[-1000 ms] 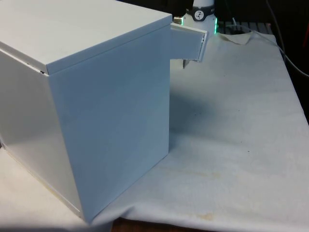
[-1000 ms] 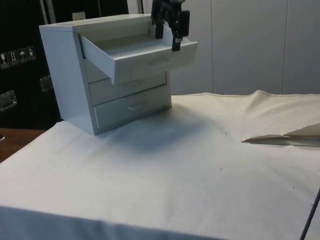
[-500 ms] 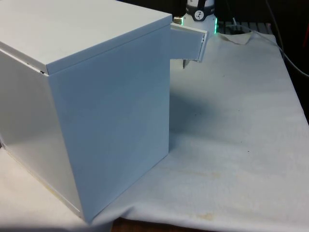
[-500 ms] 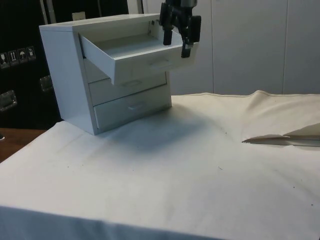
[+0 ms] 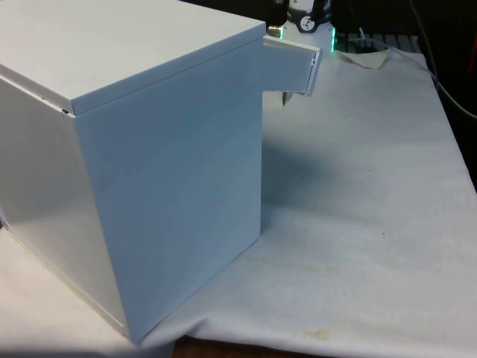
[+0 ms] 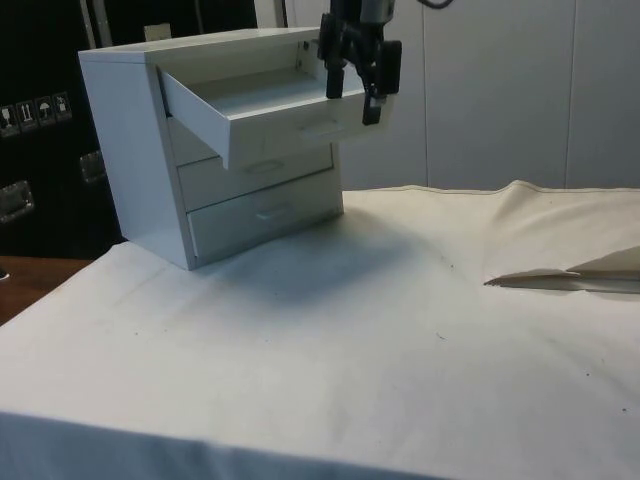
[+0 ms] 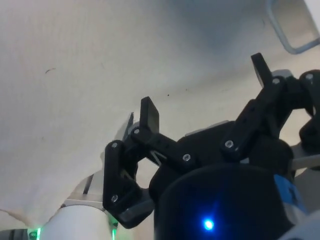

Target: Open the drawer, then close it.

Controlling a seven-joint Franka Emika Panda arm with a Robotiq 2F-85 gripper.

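On chest (image 6: 150, 150) | top drawer (image 6: 270, 108) out, lengthwise toward pincer (image 6: 358, 88)

In the front view the chest of drawers (image 5: 149, 149) turns its back and side to the camera, hiding its drawer fronts, and part of the gripper (image 6: 357, 90) shows above the open top drawer (image 5: 292, 66), at the top edge; the arm above the gripper is cut off by the side view's top edge
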